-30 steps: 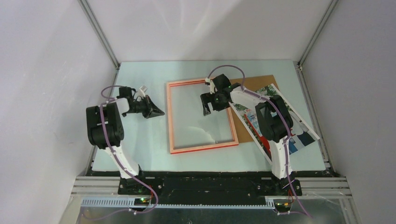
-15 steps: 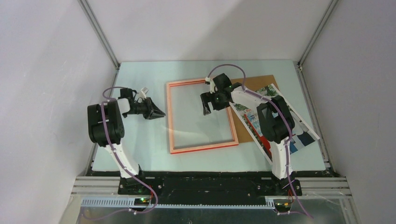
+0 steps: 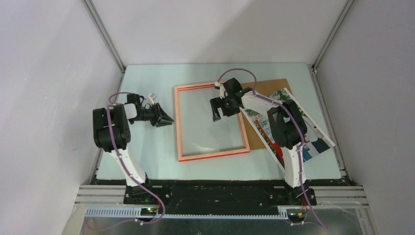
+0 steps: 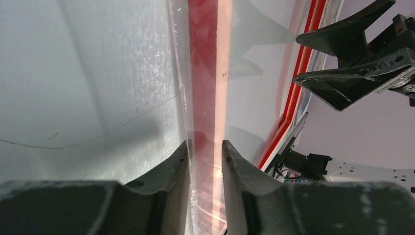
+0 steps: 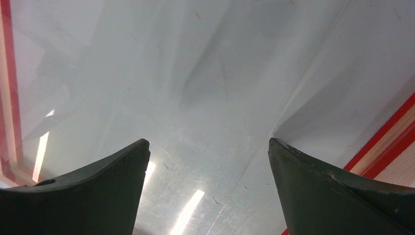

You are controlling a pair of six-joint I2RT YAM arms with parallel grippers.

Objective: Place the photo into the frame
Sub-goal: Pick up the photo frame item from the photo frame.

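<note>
Left gripper [image 3: 165, 119], jaws narrowly parted, sits just beside the left rail of the frame [image 3: 177, 127], seemingly not touching; push on and you could shove it askew. Right gripper [image 3: 216, 115] hangs wide open over the frame's opening, while the photo [image 3: 318, 141] lies outside, on the backing board [image 3: 271, 86].

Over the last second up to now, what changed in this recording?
The left gripper lowered slightly beside the left rail of the frame. Its jaws went from shut to a narrow gap lined up on that rail, apparently not gripping it yet. Unchanged: the right gripper is wide open over the frame's middle, and the frame, photo and brown backing board have not moved.
</note>
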